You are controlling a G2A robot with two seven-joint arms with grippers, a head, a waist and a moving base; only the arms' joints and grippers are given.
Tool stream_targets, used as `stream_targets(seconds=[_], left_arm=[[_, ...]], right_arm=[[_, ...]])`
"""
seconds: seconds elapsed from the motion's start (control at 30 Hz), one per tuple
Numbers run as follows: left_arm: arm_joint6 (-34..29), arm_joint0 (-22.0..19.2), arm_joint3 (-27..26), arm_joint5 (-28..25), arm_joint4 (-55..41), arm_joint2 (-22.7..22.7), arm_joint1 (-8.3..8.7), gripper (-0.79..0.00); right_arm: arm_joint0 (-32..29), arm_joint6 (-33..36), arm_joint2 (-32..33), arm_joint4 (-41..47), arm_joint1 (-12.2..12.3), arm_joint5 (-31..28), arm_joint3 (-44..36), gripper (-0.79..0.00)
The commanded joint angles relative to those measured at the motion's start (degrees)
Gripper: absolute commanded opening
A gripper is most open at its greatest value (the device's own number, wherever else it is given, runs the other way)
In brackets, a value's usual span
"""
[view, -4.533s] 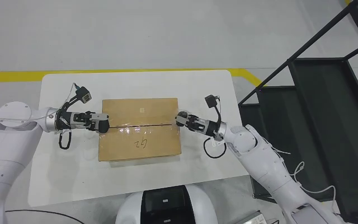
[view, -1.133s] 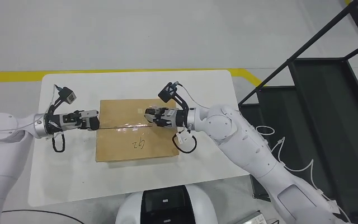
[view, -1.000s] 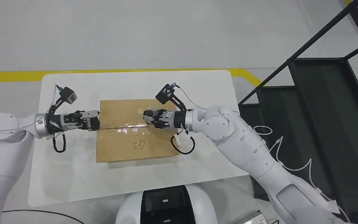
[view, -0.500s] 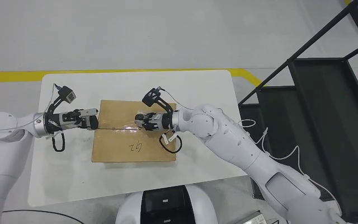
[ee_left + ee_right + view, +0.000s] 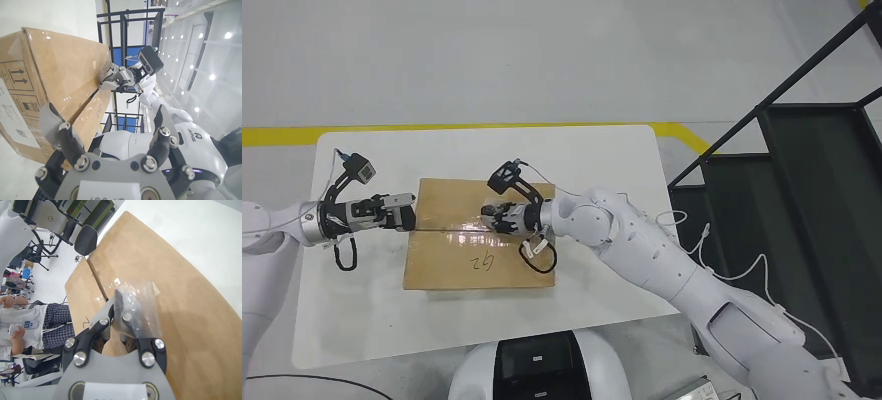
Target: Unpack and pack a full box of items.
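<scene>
A closed cardboard box [image 5: 482, 250] lies on the white table [image 5: 612, 170], with clear tape [image 5: 140, 306] along its top seam. My right gripper [image 5: 492, 216] sits over the seam near the box's middle, shut on a crumpled, peeled-up length of that tape. The right wrist view has its fingertips [image 5: 118, 298] pinching the film just above the cardboard [image 5: 179, 285]. My left gripper [image 5: 407, 213] is at the box's left end, open, with one finger [image 5: 51, 117] against the box's end face [image 5: 19, 91]. The left wrist view looks along the seam to the right gripper [image 5: 109, 80].
Black metal stairs [image 5: 802, 180] stand off the table's right side. A yellow floor line [image 5: 442, 128] runs behind the table. Bare tabletop lies behind the box, to its right and along the front edge.
My right gripper travelled from the box's right end leftward along the seam, lifting tape. The box slid and turned slightly to the left. My left gripper drew back a little.
</scene>
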Motion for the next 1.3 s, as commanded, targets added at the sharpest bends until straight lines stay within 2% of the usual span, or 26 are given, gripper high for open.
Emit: stream_targets(seconds=[0.0,0.03,0.23,0.47,0.77,0.87,1.03,1.27], left_arm=[[0.09,0.07,-0.19,0.03,0.1,-0.1,0.0,0.0],[0.14,0.12,-0.32,0.09,0.12,-0.13,-0.01,0.0],[0.98,0.48,-0.82,-0.12,-0.66,-0.87,-0.04,0.0],[2.91,1.74,-1.0,-1.34,-2.74,-3.29,0.16,0.0],[11.68,4.6,-0.25,-1.84,-1.01,-6.76,0.55,0.0],[14.45,5.65,-0.38,-1.53,0.25,-7.42,0.62,0.0],[15.4,6.58,-1.16,-1.08,1.18,-7.76,0.61,0.0],[15.97,7.01,-2.44,-0.95,1.79,-8.08,0.49,0.0]], right_arm=[[0.09,-0.05,-0.16,-0.43,-0.19,0.23,0.25,-0.283],[0.13,-0.02,-0.24,-0.59,-0.29,0.28,0.37,0.0],[0.12,0.53,-0.05,-0.75,-0.67,-0.32,-0.41,0.0],[-0.79,2.2,1.15,-2.86,-0.31,-0.76,-5.66,0.0],[-1.5,5.26,2.15,-5.2,-0.05,-0.06,-10.45,0.0],[-1.1,7.59,2.11,-6.94,-0.03,1.35,-11.46,0.0],[-1.09,10.89,2.26,-8.71,0.02,4.19,-12.48,0.0],[-2.96,11.26,3.91,-11.97,0.57,6.71,-15.44,0.0]])
